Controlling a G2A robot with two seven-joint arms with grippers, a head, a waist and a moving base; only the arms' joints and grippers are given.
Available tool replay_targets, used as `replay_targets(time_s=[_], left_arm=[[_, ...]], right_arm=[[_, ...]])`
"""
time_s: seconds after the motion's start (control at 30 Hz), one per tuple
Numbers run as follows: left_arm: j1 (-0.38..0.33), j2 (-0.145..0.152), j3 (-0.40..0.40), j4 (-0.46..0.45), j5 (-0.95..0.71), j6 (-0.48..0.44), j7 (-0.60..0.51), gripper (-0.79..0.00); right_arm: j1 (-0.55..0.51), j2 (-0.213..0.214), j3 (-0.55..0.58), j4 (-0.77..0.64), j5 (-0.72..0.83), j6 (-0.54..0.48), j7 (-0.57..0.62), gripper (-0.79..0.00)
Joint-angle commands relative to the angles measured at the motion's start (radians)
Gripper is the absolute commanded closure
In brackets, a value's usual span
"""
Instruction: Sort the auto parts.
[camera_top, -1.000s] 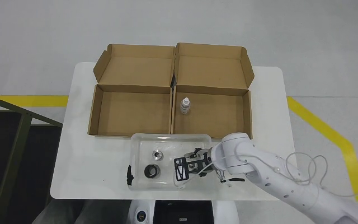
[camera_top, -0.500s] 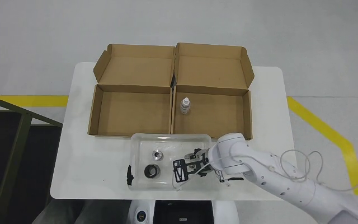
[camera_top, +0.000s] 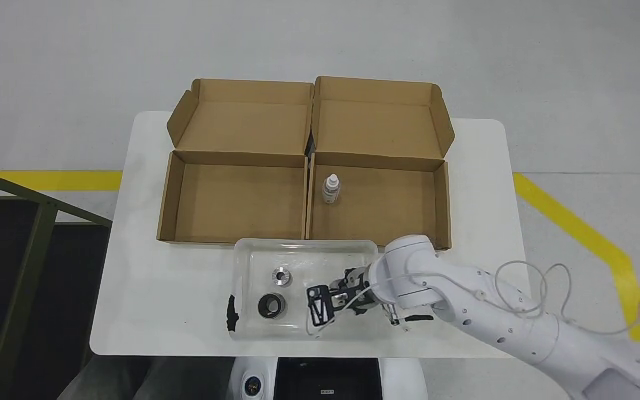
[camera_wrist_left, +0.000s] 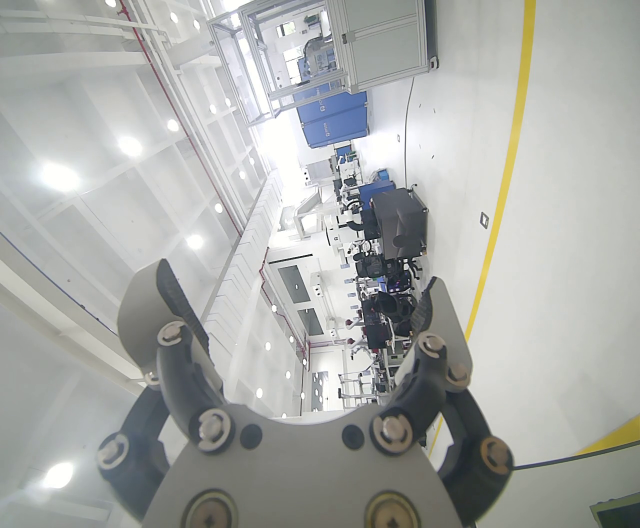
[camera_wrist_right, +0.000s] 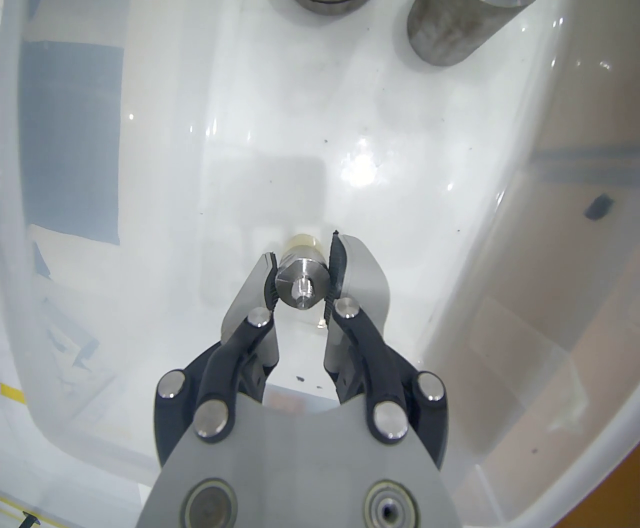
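Fingers (camera_wrist_right: 357, 280) of right gripper (camera_wrist_right: 301, 251) tight around small metal fitting (camera_wrist_right: 299, 286) (inside clear tray (camera_wrist_right: 280, 150))

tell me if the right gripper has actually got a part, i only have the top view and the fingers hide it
Observer: Yes. In the right wrist view the right gripper is shut on a small metal part, one pad on each side.
Operator: which end faces the wrist
Observer: The narrow stud end; the far end is pale, inside the clear bin.
Operator: and the left gripper
Observer: The left gripper is open, holds nothing, and points out at the room.
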Motion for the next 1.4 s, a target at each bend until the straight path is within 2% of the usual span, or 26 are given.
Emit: replay_targets(time_s=[0.0,0.4,0.73,1.1,1.37], left_arm=[[0.0,0.0,0.0,0.0,0.0,0.0,0.0,-0.785],[0.0,0.0,0.0,0.0,0.0,0.0,0.0,-0.785],[0.0,0.0,0.0,0.0,0.0,0.0,0.0,-0.785],[0.0,0.0,0.0,0.0,0.0,0.0,0.0,-0.785],[0.0,0.0,0.0,0.0,0.0,0.0,0.0,-0.785]], right_arm=[[0.006,-0.001,0.001,-0.004,0.004,-0.004,-0.004,0.0],[0.01,0.009,0.082,-0.092,-0.022,-0.021,-0.112,0.0],[-0.021,0.027,0.197,-0.173,-0.086,0.001,-0.275,0.0],[-0.046,0.044,0.344,-0.214,-0.096,0.045,-0.383,0.0],[-0.063,0.056,0.428,-0.196,-0.107,0.035,-0.421,0.0]])
